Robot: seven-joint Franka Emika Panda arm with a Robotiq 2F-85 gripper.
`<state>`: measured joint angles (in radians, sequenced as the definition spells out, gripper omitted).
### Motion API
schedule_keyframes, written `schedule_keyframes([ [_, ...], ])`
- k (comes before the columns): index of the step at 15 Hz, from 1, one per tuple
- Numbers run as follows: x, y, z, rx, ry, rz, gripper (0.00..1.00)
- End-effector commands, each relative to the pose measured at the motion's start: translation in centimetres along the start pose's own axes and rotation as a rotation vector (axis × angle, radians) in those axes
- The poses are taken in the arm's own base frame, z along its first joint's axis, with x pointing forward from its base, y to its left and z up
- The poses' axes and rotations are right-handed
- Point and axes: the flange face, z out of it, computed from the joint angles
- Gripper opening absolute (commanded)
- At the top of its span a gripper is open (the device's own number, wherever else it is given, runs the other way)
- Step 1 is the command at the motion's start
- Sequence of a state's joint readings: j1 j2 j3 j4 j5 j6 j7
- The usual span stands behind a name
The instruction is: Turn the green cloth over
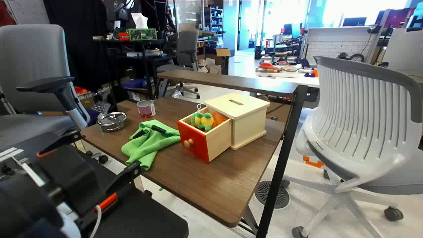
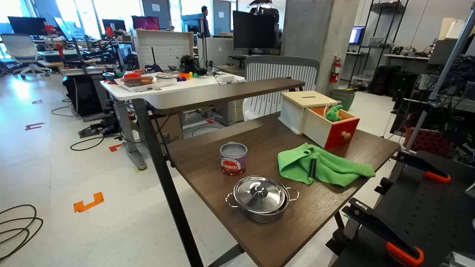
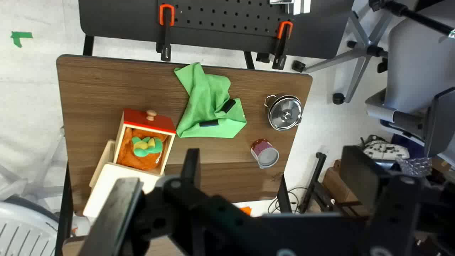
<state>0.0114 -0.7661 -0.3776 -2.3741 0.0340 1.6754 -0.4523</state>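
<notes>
Green cloth (image 3: 202,94) is on the brown desk (image 3: 106,85), around mid-length, near the long edge facing the black table (image 3: 124,21); one corner reaches that edge. It's crumpled, folds all over, two short dark strips (image 3: 228,105) showing on it; can't tell what they are. My claw (image 3: 254,174) is spread, fingers (image 3: 359,174) wide apart, well away from the cloth; wrist cam looks down on the desk and one blurred finger overlaps the wooden box (image 1: 251,129) there. Box has a slotted top; its drawer (image 1: 218,142) sticks out toward the black table, red front (image 1: 196,150) with a wooden knob (image 1: 187,144). Inside: fuzzy orange stuff (image 3: 131,156), green-and-yellow soft toy (image 3: 142,145) on top. Cloth lies just beside the drawer's front corner, can't tell if touching. Other side of the cloth, toward the desk's short end: steel pot (image 2: 264,218), lid (image 2: 256,200) on but a bit off-centre, and an upright purple-and-red can (image 2: 233,165), near the pot but apart. Raised shelf (image 1: 228,81), seen in both exterior views, runs along the desk's long side away from the black table. Two orange-handled clamps (image 3: 166,39) sit on the black table, arms pointing at the desk edge; can't tell if they touch it. Pale slatted chair (image 1: 363,105) past the box end of the desk, gray chair (image 1: 29,66) past the pot end.
</notes>
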Motion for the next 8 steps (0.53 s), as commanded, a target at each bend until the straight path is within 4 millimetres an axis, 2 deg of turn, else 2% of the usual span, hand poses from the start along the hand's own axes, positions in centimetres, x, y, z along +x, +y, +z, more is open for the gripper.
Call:
schedule_keyframes([
  [1, 0.03, -0.01, -0.08, 0.0, 0.0, 0.0, 1.0],
  [8, 0.11, -0.27, 0.22, -0.015, -0.003, 0.006, 1.0],
])
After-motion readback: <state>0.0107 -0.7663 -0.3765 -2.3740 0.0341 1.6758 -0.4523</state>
